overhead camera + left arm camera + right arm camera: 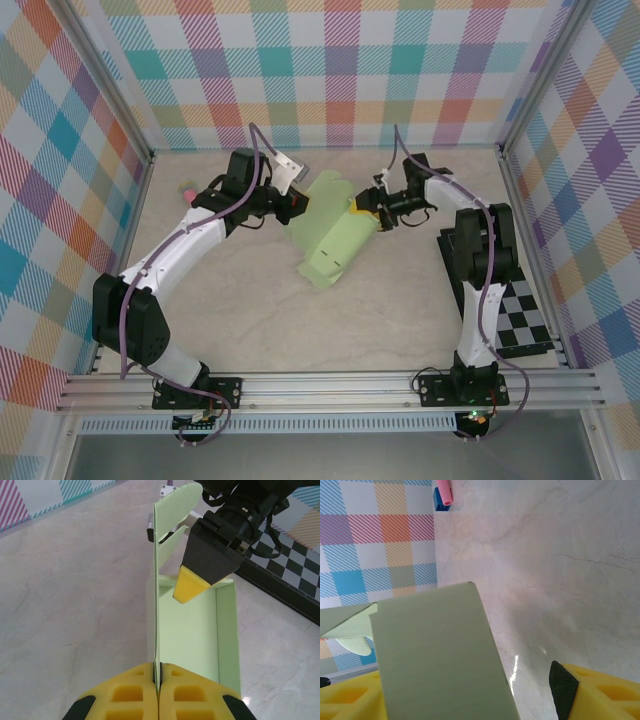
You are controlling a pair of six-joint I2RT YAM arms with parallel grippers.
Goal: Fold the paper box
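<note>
- The paper box (330,240) is pale green card, partly folded. It sits in the middle of the desk (400,320), towards the far wall, between the two grippers.
- In the top view its near end reaches down onto the desk surface, while its far end rises between the two wrists.
- The left gripper (158,692) has its yellow fingers (125,695) pressed together on the upper edge of one upright panel of the box. The thin card is pinched in the seam between them.
- From the left wrist, that panel stands on edge and runs straight away from the gripper. To its right lie a flat floor panel and a raised side wall, which together form an open trough.
- The right gripper (368,212) comes in from the box's right side with its jaws apart.
- In the left wrist view, one of its yellow-tipped fingers (189,586) dips into the trough just beside the upright panel.
- From the right wrist, a flat green panel fills the space between the gripper's two fingers. The right-hand finger stands clear of the panel. Whether the left-hand finger touches the card, I cannot tell.
- A small pink-and-blue stick (442,494) lies on the desk near the plaid wall (380,540), well apart from the box.
- A black-and-white checkered board (522,318) lies by the right arm's base.
</note>
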